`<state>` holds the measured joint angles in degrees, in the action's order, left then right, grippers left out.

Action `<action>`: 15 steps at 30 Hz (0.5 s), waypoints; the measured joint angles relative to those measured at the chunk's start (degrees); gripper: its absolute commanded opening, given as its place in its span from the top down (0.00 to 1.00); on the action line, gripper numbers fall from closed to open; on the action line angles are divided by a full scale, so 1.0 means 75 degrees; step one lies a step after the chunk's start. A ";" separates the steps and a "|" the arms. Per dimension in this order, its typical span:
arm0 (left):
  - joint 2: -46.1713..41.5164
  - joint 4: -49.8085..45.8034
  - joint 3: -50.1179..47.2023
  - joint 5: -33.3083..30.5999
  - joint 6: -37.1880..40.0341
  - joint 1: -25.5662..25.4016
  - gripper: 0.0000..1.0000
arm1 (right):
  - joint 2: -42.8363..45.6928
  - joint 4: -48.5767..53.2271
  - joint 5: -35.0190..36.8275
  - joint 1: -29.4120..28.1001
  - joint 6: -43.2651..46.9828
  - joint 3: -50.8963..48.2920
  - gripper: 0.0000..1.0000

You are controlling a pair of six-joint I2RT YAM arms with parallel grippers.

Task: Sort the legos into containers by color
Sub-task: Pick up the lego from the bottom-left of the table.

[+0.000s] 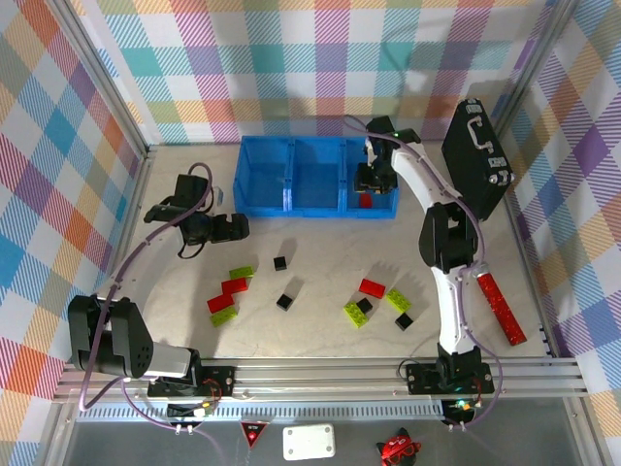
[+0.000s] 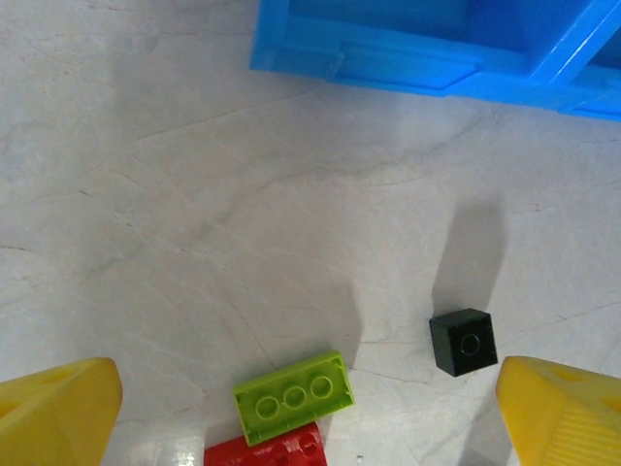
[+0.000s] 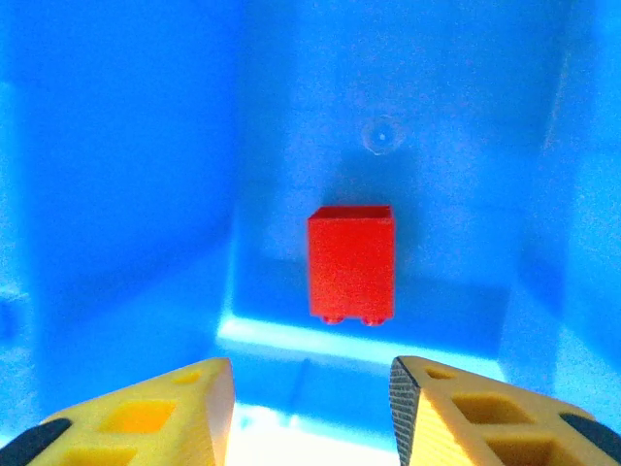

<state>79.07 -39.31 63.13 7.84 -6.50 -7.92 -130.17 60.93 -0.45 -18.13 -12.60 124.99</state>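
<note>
The containers are three compartments of one long blue bin (image 1: 291, 206). My right gripper (image 1: 374, 181) hangs over the right compartment, open, and a red brick (image 3: 351, 262) lies free on the blue floor (image 3: 146, 194) beyond its fingertips (image 3: 218, 383). My left gripper (image 2: 309, 379) is wide open above the table left of the bin, holding nothing. Below it lie a lime brick (image 2: 293, 396) touching a red brick (image 2: 264, 449), with a black cube (image 2: 464, 341) to the right. More red (image 1: 372, 287), lime (image 1: 399, 299) and black (image 1: 285, 301) legos are scattered on the table in front of the bin.
A black hard case (image 1: 475, 155) stands at the back right beside the bin. A long red strip (image 1: 501, 308) lies near the right wall. Checked walls enclose the table, and a metal rail (image 1: 320, 374) runs along the front.
</note>
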 measured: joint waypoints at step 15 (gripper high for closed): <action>-0.1454 -0.1387 -0.1402 -0.1011 -0.2017 -0.0592 0.06 | 0.2323 -0.0434 -0.0571 -0.0358 0.0003 -0.2559 0.52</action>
<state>68.16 -49.71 52.62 0.25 -21.63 -12.36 -112.75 57.67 -4.73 -20.82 -12.58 105.80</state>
